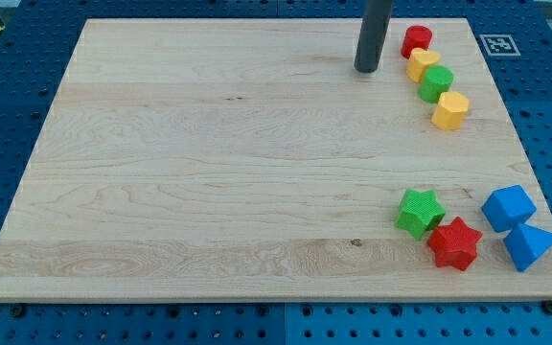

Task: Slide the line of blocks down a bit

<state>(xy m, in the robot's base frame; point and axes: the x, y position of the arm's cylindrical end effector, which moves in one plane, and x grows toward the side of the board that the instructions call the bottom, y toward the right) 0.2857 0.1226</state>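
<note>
A slanted line of blocks sits at the view's top right: a red block [416, 40], a yellow block [424, 64], a green block [437, 83] and a yellow hexagonal block [450, 110], each touching its neighbour. My tip [366, 70] stands on the wooden board [209, 163], just to the left of the red and yellow blocks at the line's top, apart from them.
At the view's bottom right lie a green star [420, 212], a red star [453, 243], a blue block [508, 208] and a blue triangular block [528, 245]. A black-and-white marker [497, 43] sits at the board's top right corner.
</note>
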